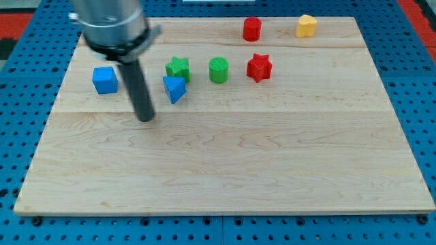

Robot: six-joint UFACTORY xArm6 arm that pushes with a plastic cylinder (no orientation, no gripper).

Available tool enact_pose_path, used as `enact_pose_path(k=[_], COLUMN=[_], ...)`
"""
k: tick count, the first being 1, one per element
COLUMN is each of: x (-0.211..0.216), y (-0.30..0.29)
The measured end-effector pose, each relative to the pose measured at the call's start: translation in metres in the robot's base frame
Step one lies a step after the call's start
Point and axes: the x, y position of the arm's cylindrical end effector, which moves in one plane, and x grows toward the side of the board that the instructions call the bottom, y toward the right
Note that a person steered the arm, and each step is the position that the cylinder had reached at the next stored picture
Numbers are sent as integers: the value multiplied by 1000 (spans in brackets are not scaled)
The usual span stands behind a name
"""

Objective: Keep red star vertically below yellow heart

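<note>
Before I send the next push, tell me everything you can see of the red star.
The red star is a small, solid red block with a star outline, matte like painted wood or plastic. It lies flat on the wooden board, in the upper middle, touching nothing. The green cylinder sits to its left, the red cylinder above it, and the yellow heart up and to its right. My tip is far left of it.

Bright, even light; soft faint shadows beside the blocks near my tip [145,118]; the arm housing above it blurs.
</note>
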Motion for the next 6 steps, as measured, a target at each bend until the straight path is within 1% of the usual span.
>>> enact_pose_path(k=[1, 3, 4, 5, 6], x=[-15, -73, -87, -115, -123], y=[66, 136, 130, 141, 142])
